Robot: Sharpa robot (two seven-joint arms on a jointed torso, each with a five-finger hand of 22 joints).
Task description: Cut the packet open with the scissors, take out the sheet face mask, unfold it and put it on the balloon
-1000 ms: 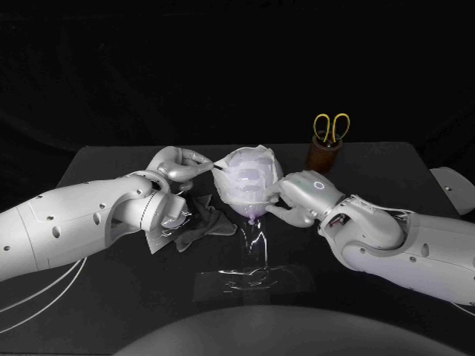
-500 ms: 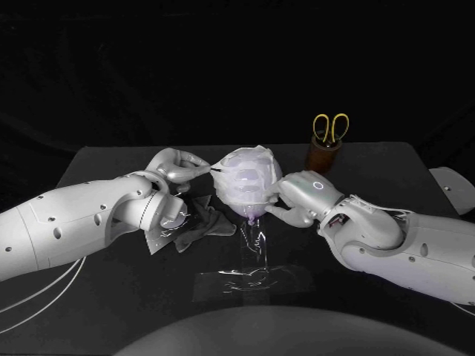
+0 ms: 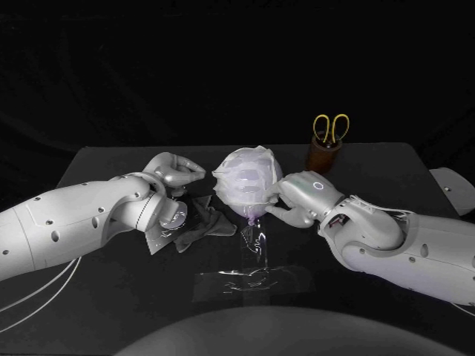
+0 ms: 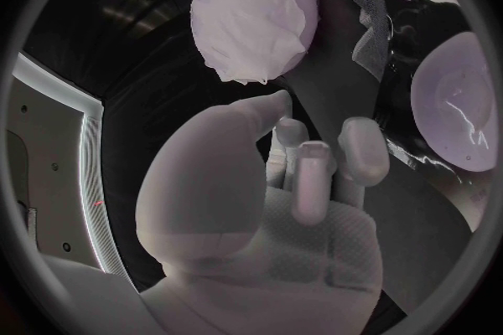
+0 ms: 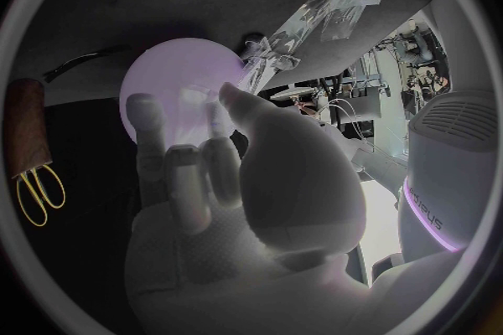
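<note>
At nine o'clock of the balloon, the left hand [image 3: 174, 169] hangs over the black table [image 3: 409, 167] just beside the masked side. It holds nothing. In the left wrist view this hand [image 4: 283, 184] has its fingers loosely apart and its thumb aimed at the mask, with a clear gap between them.

Below it, at about seven o'clock of the balloon, the cut packet [image 3: 202, 222] lies crumpled on the table.

At the middle is the balloon [image 3: 261, 194], fastened to the table with clear tape [image 3: 257, 248]. Its long axis is close to upright: the rounded end is at twelve o'clock and the neck points down to six o'clock towards the tape. The sheet face mask [image 3: 241, 176] is draped over the side of the balloon toward the left hand. It is wrinkled, and a rumpled edge stands up at the top. The left wrist view shows the mask [image 4: 255, 12] covering that side as a pale, creased sheet.

At four o'clock of the balloon, the right hand [image 3: 291, 196] grasps the balloon low down, its fingers on the bare side and its thumb under it by the neck. The right wrist view shows its fingers [image 5: 184, 130] laid against the smooth balloon [image 5: 158, 84].

At one o'clock, well apart, the yellow-handled scissors [image 3: 331, 127] stand handles-up in a brown holder [image 3: 323, 157].
</note>
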